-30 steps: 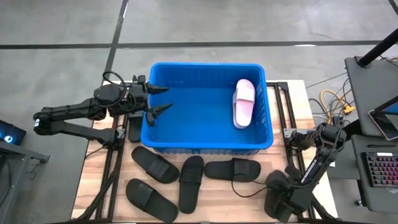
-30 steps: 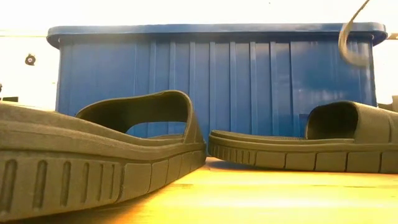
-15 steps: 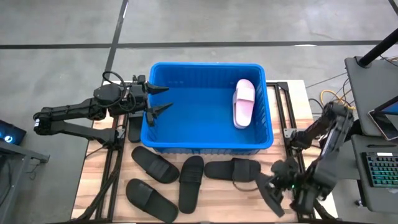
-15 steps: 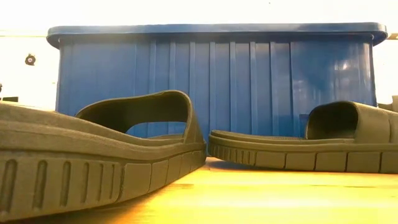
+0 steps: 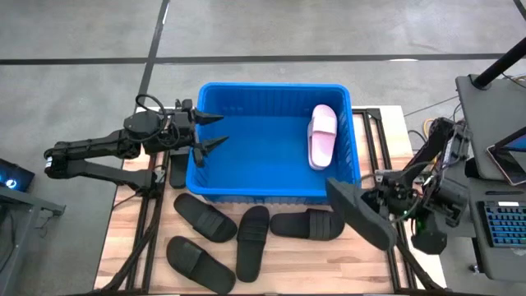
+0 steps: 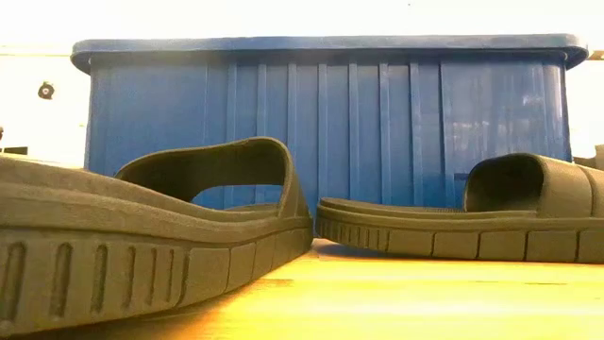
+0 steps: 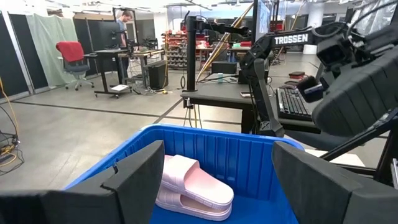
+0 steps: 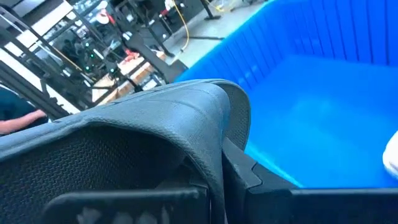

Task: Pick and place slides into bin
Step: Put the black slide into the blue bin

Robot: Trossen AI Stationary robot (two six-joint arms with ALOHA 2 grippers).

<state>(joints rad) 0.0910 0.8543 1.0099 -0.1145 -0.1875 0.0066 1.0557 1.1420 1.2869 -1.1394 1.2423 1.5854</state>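
The blue bin stands mid-table with two pale pink slides lying stacked inside at its right end. Several black slides lie on the table in front of it; two of them fill the low view. My right gripper is shut on another black slide, held in the air by the bin's near right corner. My left gripper hangs open and level over the bin's left rim, with nothing between its fingers. My right gripper holds the black slide by its edge toward the table's right side, coming at it roughly level from the right. The slide itself covers most of the fingers, so the exact part is hidden. It is lifted clear and tilted.
The bin's thick rim lies just beyond the held slide. A black slide lies on the table below and left of it. Cables and a desk with a keyboard stand off the table's right side.
My right gripper has risen from the table's near right corner with the black slide and gone toward the bin, rolling its wrist. The slide, low at the table half a second ago, now hangs clear and tilted beside the bin's near right corner.
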